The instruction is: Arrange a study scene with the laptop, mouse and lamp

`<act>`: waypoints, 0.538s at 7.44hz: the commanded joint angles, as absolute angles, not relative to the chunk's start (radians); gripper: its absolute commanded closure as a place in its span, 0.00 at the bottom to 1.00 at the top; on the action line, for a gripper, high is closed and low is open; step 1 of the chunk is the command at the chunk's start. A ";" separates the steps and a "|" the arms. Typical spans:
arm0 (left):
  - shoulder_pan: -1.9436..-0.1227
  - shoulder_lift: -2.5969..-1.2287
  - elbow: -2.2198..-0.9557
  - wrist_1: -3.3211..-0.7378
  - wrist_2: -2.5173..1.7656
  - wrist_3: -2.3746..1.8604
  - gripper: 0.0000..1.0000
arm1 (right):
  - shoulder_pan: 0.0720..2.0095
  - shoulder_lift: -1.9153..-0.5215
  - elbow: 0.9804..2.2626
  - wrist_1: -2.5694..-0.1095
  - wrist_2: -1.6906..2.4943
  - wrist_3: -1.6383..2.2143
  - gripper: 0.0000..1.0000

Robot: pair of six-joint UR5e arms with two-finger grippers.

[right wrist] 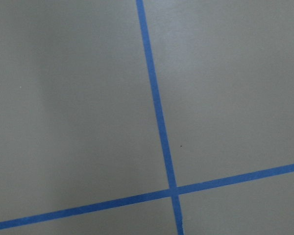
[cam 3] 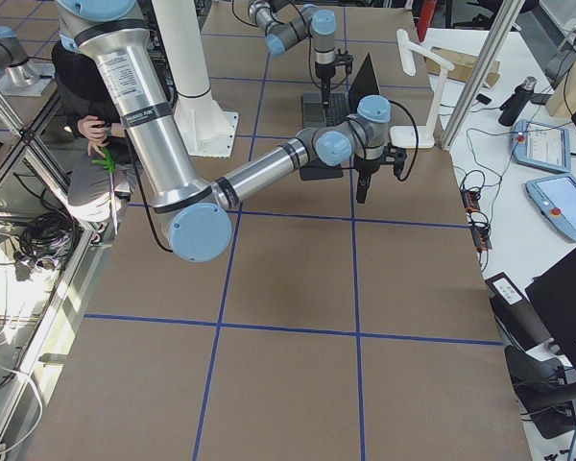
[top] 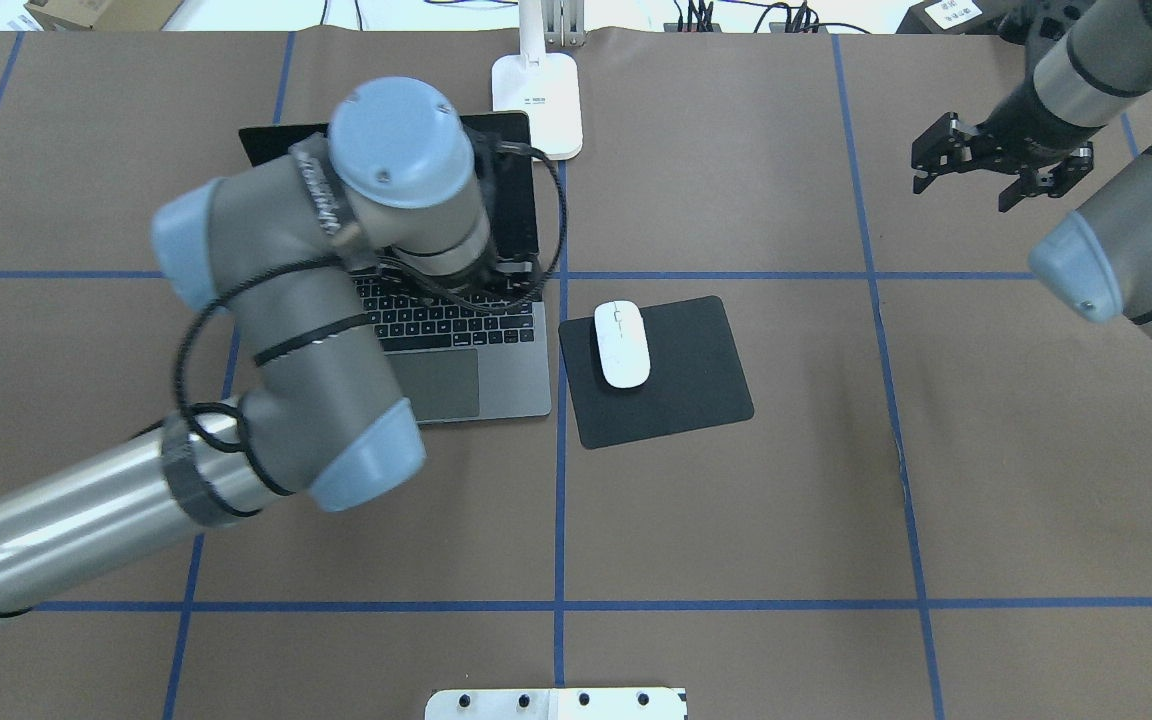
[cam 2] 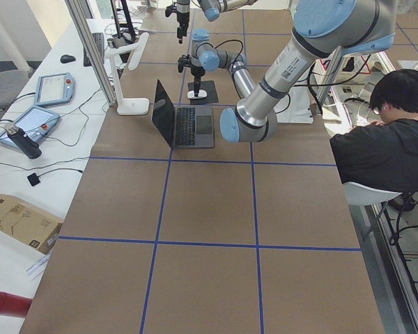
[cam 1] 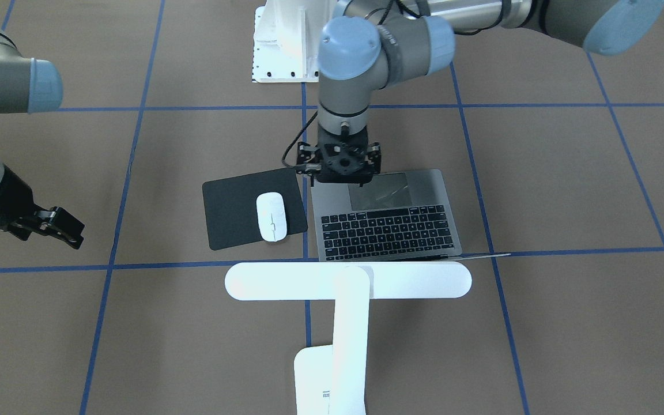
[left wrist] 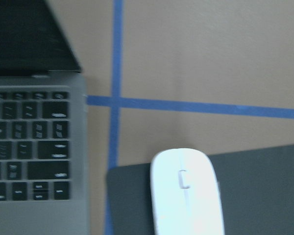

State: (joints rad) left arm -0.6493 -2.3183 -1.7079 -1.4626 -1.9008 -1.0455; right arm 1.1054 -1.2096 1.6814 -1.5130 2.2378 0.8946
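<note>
Watching the overhead feed: the laptop (top: 496, 372) is sitting open under my left gripper (cam 1: 340, 167). Its fingers are hiding from me, so I can't tell if they're spread. The mouse (top: 622, 343) is lying on the pad (top: 681, 385) at the laptop's 3 o'clock, and the lamp (cam 1: 348, 280) is standing at its 1. My right gripper (top: 971, 180) is hanging wide and empty at the mouse's 2 o'clock.

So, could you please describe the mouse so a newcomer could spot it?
Find the open grey laptop near the table's middle. Beside it lies a flat black pad, the mouse resting on it. It is the only small glossy white oval; the white lamp is T-shaped.
</note>
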 commanded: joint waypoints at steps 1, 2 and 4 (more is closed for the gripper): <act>-0.893 -2.057 -1.864 -1.442 -2.074 -0.718 0.01 | 1.266 -1.341 1.684 -1.506 2.385 0.681 0.01; -1.010 -1.954 -1.862 -1.450 -2.138 -0.561 0.01 | 1.338 -1.411 1.683 -1.511 2.393 0.554 0.01; -1.238 -1.811 -1.814 -1.471 -2.219 -0.396 0.01 | 1.445 -1.550 1.680 -1.514 2.393 0.334 0.01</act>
State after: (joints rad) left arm -1.0788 -1.9033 -1.8452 -1.4550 -2.1483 -0.5445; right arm 1.3718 -1.4606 1.6811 -1.5124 2.3879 0.4736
